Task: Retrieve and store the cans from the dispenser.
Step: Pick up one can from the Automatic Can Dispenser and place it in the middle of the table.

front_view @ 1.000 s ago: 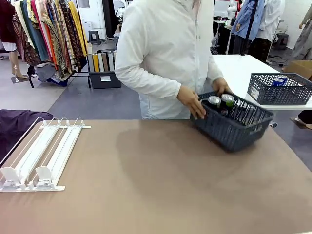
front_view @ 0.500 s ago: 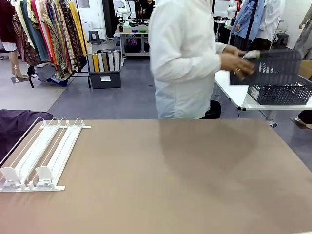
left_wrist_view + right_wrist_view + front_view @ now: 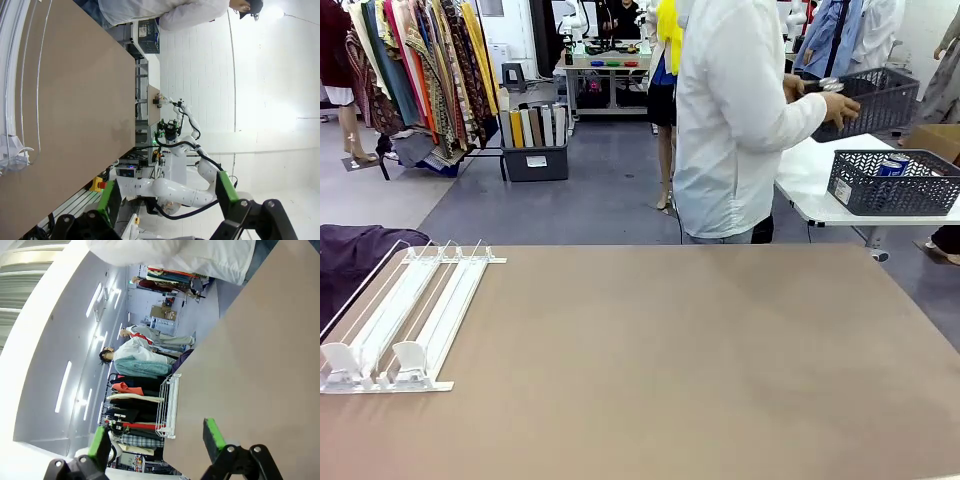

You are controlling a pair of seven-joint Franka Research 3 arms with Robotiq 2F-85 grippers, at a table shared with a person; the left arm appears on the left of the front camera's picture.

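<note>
Dispenser (image 3: 400, 320) sits at 9 o'clock on the brown bench (image 3: 670, 370), lanes bare, while a person (image 3: 735, 120) at 1 o'clock lifts a grey basket (image 3: 870, 98) over a side table where another basket holds blue cans (image 3: 890, 167); left claw (image 3: 167, 200) and right claw (image 3: 156, 442) both gape wide, holding nothing.

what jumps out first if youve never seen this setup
The person at the far side, turned away and carrying a dark grey mesh basket toward a white side table, where a second basket holds blue cans. Next, the white dispenser at the brown table's left edge, its lanes bare. Both the left gripper and the right gripper hang open, holding nothing.
</note>
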